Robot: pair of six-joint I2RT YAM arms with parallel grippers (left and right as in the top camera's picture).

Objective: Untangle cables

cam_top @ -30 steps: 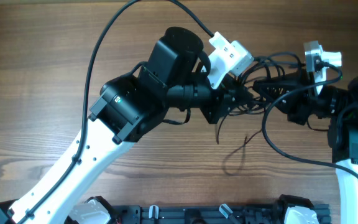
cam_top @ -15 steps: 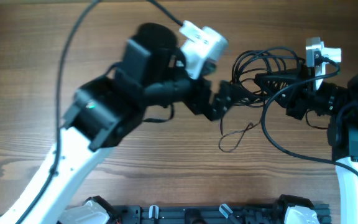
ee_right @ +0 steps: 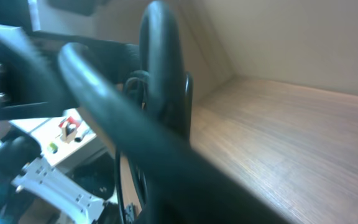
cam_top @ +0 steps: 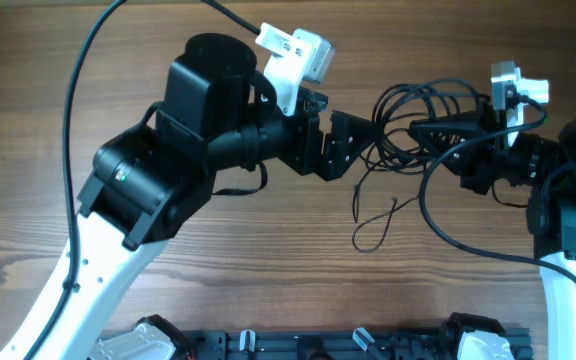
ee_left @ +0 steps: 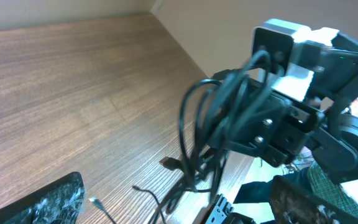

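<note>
The cables (cam_top: 408, 110) are thin black wires in a loose coil, raised off the wooden table. My right gripper (cam_top: 426, 131) is shut on the coil's right side. One strand hangs down and ends in a small loop (cam_top: 373, 228) in the air above the wood. My left gripper (cam_top: 352, 146) stands open just left of the coil and holds nothing. In the left wrist view the cables (ee_left: 219, 124) dangle ahead between my wide-apart fingers (ee_left: 51, 200), with a tiny plug (ee_left: 94, 201) hanging above the table. In the right wrist view dark blurred cables (ee_right: 160, 74) fill the frame and hide the jaws.
A black rack (cam_top: 298, 346) runs along the table's front edge. The left arm's thick cable (cam_top: 88, 70) arcs over the left of the table. The right arm's thick cable (cam_top: 448, 232) loops low beside the right arm base (cam_top: 568, 300).
My left gripper has opened, let go of the cables and drawn back to the left. The coil stays in the right gripper, and the hanging strand now ends in a loop.
</note>
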